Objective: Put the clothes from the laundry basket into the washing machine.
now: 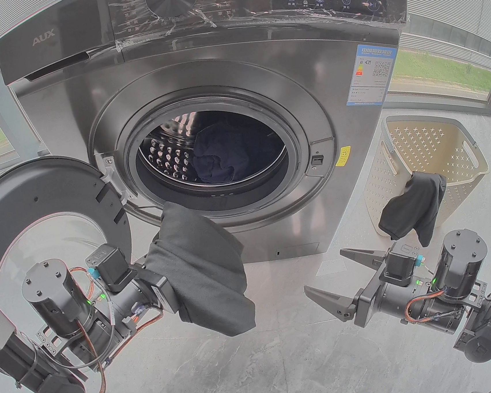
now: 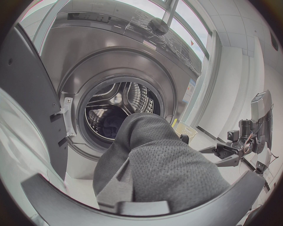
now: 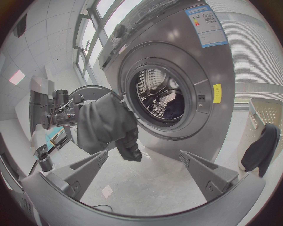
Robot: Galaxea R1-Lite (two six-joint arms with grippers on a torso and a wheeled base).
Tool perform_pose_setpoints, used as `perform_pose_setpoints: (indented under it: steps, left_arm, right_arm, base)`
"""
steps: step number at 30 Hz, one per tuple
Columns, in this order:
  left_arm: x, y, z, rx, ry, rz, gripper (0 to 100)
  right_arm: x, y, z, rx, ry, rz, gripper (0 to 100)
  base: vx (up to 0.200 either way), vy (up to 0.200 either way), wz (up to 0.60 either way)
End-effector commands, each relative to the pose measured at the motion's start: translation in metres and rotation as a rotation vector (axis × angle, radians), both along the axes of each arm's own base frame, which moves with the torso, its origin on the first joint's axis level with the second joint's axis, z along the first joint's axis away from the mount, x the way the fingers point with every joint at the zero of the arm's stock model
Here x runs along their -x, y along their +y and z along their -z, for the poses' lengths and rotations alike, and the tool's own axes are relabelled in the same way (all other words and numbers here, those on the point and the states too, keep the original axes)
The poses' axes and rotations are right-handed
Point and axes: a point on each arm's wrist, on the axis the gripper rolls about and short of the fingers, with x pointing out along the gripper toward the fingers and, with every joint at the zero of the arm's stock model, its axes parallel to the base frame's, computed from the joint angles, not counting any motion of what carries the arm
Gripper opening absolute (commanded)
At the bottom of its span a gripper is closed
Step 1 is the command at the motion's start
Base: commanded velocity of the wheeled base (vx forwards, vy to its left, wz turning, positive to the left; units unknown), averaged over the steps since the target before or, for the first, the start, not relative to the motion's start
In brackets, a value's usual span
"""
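My left claw [image 1: 171, 292] pinched a dark grey cloth garment [image 1: 207, 273] before the silver washing machine [image 1: 316, 99]. My right claw [image 1: 327, 272] was spread.

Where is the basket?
In the head view the basket sits on the right, beside the washer, a dark cloth draped over its rim.

grey garment [image 1: 204, 274] drapes over the end of the left arm [image 1: 123, 300], covering its tip | dark clothes [image 1: 232, 149] in drum: number of pieces unclear | laundry basket [image 1: 454, 143]: lower inside hidden by black garment [image 1: 413, 206] over its rim | washing machine [image 1: 303, 83]: top cut off by head view's upper edge | door [image 1: 26, 205]: lower part behind left arm
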Motion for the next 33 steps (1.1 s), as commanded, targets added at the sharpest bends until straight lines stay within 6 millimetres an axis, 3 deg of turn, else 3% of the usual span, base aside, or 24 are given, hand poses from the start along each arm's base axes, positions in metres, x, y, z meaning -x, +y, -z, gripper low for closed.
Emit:
perform_pose_setpoints:
  steps: [1,10,16,33]
  left_arm:
    - [0.0038,0.0058,0.0017,-0.01,0.009,-0.009,0]
    - [0.0017,0.0084,0.0029,-0.01,0.014,-0.019,0]
    - [-0.0001,0.0108,0.0036,-0.01,0.018,-0.03,0]
    - [0.0012,0.0103,0.0055,-0.025,0.018,-0.028,0]
  right_arm:
    - [-0.0071,-0.004,0.0,-0.004,-0.002,0.033,100]
    - [-0.0092,-0.0035,0.0064,0.008,0.019,0.037,100]
    - [-0.0092,-0.0035,0.0064,0.007,0.02,0.037,100]
    - [-0.0089,-0.0037,0.0073,0.009,0.025,0.037,100]
  base:
    - [0.0,0.0,0.0]
    - [0.0,0.0,0.0]
    - [0.0,0.2,0.0]
    - [0.0,0.0,0.0]
